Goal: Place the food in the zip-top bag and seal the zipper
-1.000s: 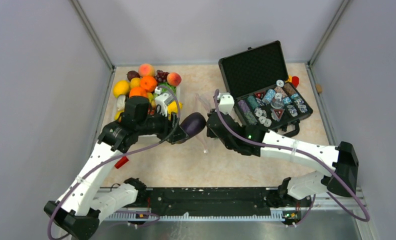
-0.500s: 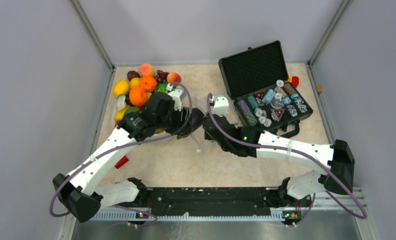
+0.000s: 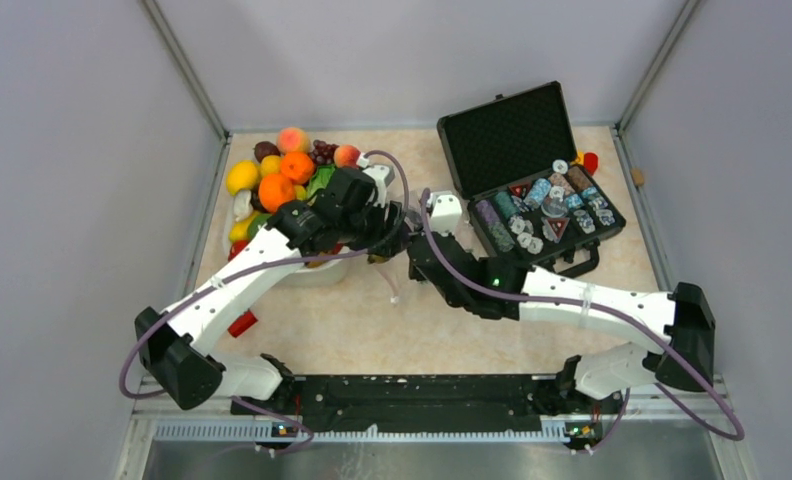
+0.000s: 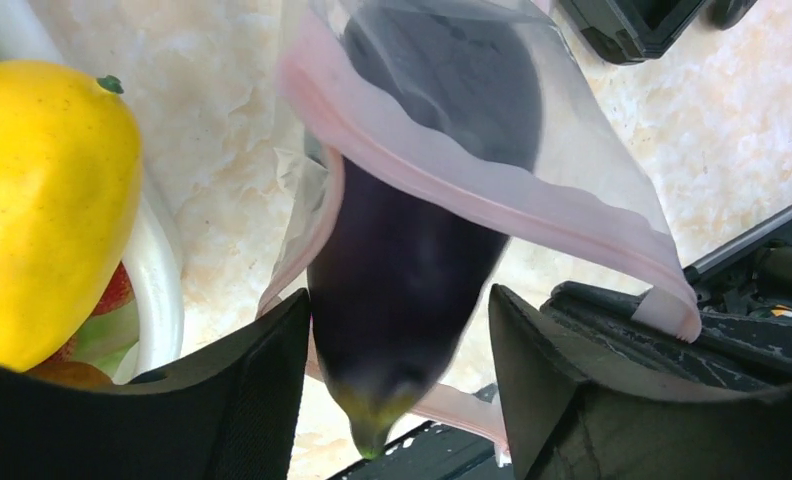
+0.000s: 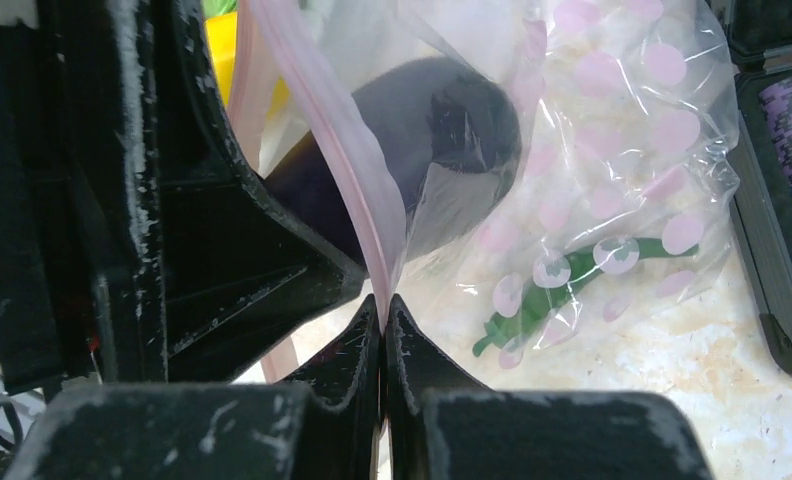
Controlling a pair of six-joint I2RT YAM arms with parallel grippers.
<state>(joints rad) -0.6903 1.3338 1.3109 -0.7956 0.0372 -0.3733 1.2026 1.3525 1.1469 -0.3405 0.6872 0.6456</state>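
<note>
Between the fruit basin (image 3: 317, 274) and the black case (image 3: 517, 135), the left gripper (image 4: 397, 300) is letting go of the dark purple eggplant (image 4: 412, 250) with fingers half apart, its rounded end already inside the zip-top bag (image 4: 572, 165). The right gripper (image 5: 384, 312) is closed tight, pinching the pink zipper (image 5: 357, 205).
</note>
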